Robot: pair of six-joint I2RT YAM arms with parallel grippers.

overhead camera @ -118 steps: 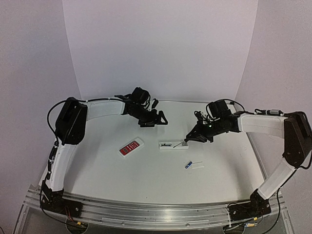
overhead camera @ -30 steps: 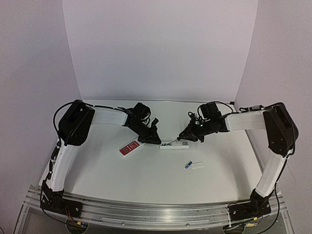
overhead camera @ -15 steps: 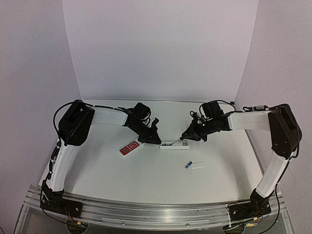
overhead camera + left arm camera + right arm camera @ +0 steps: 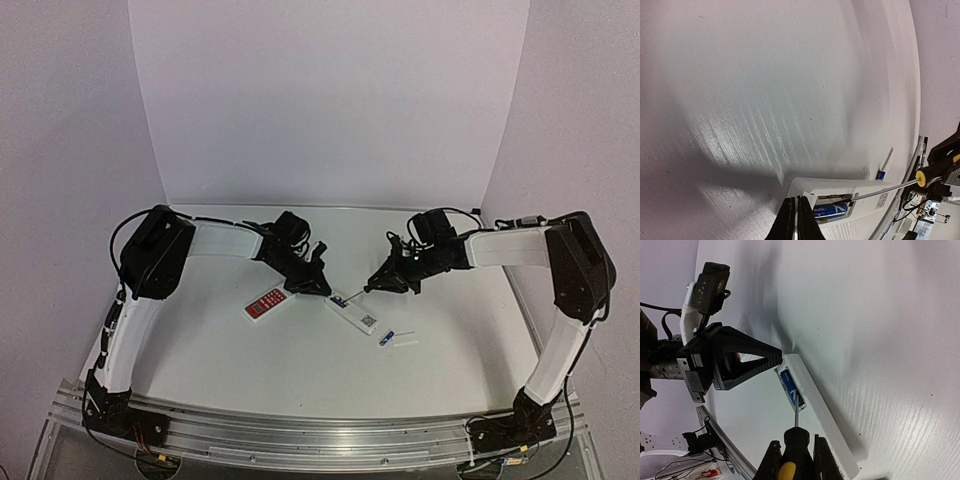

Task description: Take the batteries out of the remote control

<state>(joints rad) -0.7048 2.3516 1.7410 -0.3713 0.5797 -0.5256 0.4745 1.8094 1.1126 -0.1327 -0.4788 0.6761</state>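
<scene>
Two tools working the bay. Right tool (image 4: pixel 796 441) is clenched on the screwdriver (image 4: pixel 799 460) handle. Its blade tip sits in the open bay against the seated battery (image 4: pixel 788 382), straight out from that tool. Left tool (image 4: pixel 795 202) is clamped shut on nothing, tips at the bay end of the remote control (image 4: pixel 827 437), apparently touching, opposite the blade. Remote control lies back-up on the surface (image 4: pixel 300 370) between both tools.

Judgement: the cell is light, rigid, slick and round, so it likely pops and rolls once levered. Pry at its end. Remote is light plastic and probably skates under side load, so pin it near the bay.

Loose battery (image 4: pixel 384 340) lies just past the remote's other end beside the white cover (image 4: pixel 405 341), clear of both tools.
</scene>
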